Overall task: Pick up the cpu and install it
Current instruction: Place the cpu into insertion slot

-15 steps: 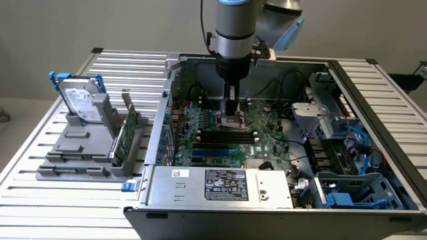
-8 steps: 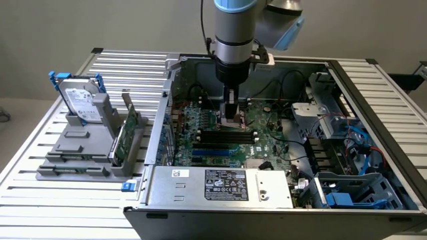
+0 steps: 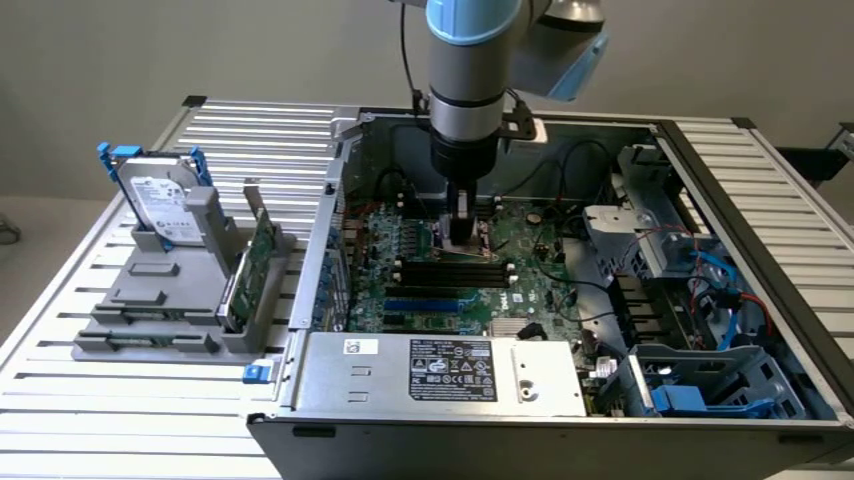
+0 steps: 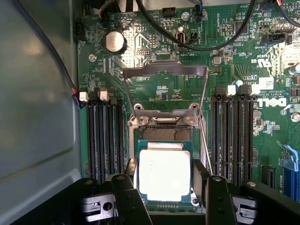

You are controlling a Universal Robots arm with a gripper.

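The cpu point(image 4: 164, 176), a flat square chip with a bright silvery top, sits between my gripper's point(image 4: 165, 187) two black fingers point(image 4: 129, 180), which press on its opposite edges. It hangs just over the open cpu socket point(image 4: 164, 133) on the green motherboard point(image 4: 154, 42). A strip of the socket's pin field shows beyond the chip's edge. The socket's metal load plate point(image 4: 164, 70) is flipped open and its lever point(image 4: 205, 136) is raised. In the exterior view my gripper point(image 3: 462, 238) reaches down into the open computer case point(image 3: 400, 370), above the board's middle.
Black memory slots point(image 4: 105, 136) flank the socket on both sides. Black cables point(image 4: 187, 37) cross the board beyond the load plate. A hard drive with blue handles point(image 3: 160, 200) and a green circuit card point(image 3: 254, 265) stand in a grey holder at the exterior view's left.
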